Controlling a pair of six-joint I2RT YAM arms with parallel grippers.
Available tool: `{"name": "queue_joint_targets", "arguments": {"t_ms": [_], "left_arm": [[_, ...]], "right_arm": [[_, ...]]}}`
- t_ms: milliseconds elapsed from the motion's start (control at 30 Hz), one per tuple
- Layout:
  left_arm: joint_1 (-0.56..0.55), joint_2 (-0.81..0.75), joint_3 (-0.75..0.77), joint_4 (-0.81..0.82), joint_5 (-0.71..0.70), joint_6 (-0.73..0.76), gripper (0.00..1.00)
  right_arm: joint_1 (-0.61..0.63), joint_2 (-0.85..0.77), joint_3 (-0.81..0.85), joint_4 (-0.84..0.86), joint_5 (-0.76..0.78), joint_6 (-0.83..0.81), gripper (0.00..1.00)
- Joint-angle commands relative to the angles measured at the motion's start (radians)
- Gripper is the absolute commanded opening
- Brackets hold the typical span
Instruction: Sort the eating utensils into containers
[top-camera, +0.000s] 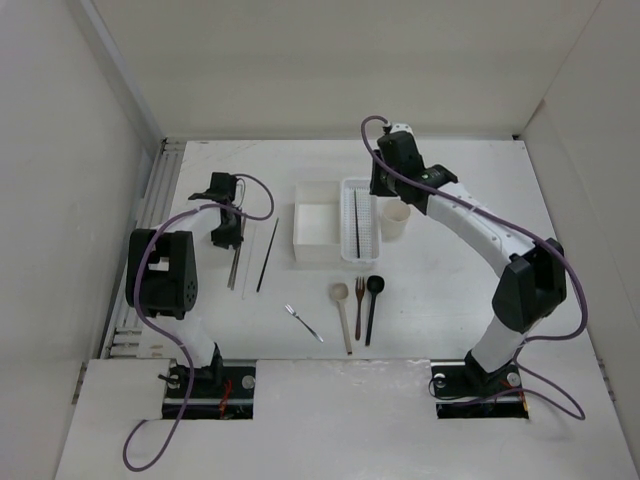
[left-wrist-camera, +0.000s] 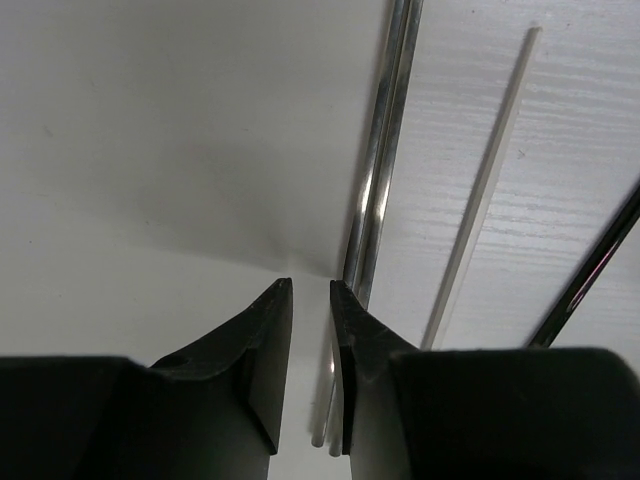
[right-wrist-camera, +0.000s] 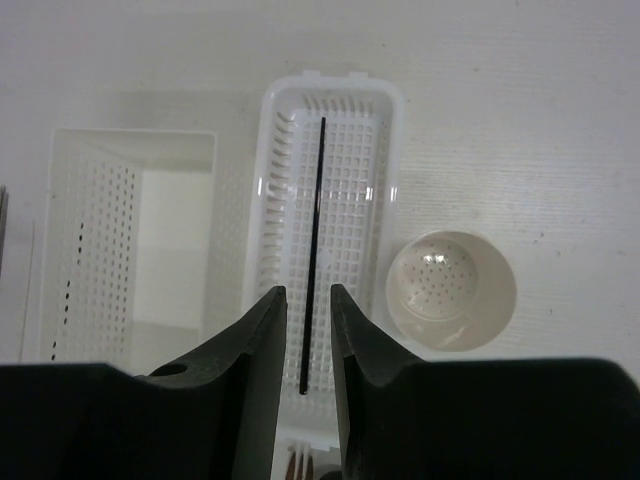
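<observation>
Left hand (left-wrist-camera: 310, 285) barely parted over silver chopsticks (left-wrist-camera: 385, 130); right hand (right-wrist-camera: 308, 290) likewise over black chopstick (right-wrist-camera: 317, 220).

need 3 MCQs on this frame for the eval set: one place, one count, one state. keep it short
1. The right tool hangs above:
A) the perforated tray
B) the left arm's base
C) the near edge between the arms

2. Spoons and forks lying on the table:
A) two
B) three
C) four

3. The round cup is:
A) on its side
B) upright and empty
C) upright with a fork in it

Answers:
1 A: the right wrist view looks straight down into the tray, where a black chopstick lies.
2 C: silver fork, pale spoon, brown fork, black spoon.
3 B: its holed bottom shows bare from above.
</observation>
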Motion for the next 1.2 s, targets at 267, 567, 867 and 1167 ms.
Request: {"name": "queue_joint_targets", "arguments": {"t_ms": [267,567,867,1167], "left_arm": [[-0.003,-0.043,-0.050,-0.009,0.034,0.030,0.26],[-0.012,-0.066,-0.061,-0.007,0.045,0.030,0.27],[-0.023,-0.097,-0.081,-0.007,0.045,0.041,0.26],[-0.033,-0.054,-0.071,-0.007,0.036,0.041,0.26]], "right_arm": [[-0.015,-0.068,-0.048,0.050,0.022,-0.011,0.30],[-0.025,-0.068,-0.057,0.050,0.022,-0.002,0.30],[-0.025,-0.068,-0.057,0.050,0.013,-0.002,0.30],[-0.034,-0.077,-0.066,0.050,0.013,-0.002,0.30]]}}
